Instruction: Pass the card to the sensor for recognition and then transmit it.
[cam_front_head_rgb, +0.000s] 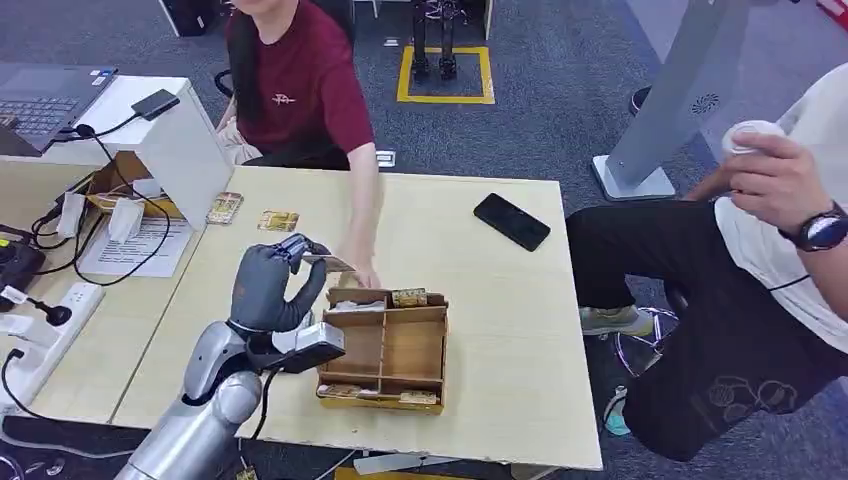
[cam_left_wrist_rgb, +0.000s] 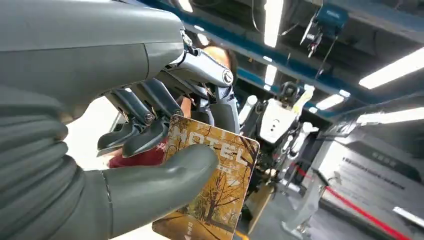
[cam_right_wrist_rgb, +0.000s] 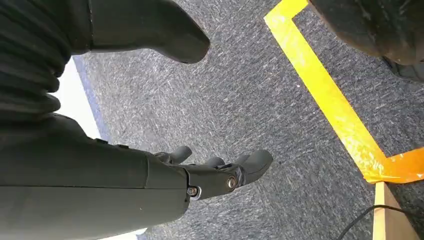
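Pale wood is the big surface here: the light wooden table (cam_front_head_rgb: 500, 330), my landmark. On it, near its front edge, sits the brown wooden compartment box (cam_front_head_rgb: 385, 350) with more cards in its slots. Above the table, just behind that box, my left hand (cam_front_head_rgb: 268, 288) pinches the gold hotel card with the autumn-tree print (cam_left_wrist_rgb: 215, 180) between thumb and fingers, lifted clear. So I judge the pick done; presenting it to the sensor, then handing it over, remains. My right hand (cam_right_wrist_rgb: 215, 172) hangs over carpet beside the table, holding nothing, fingers loosely apart.
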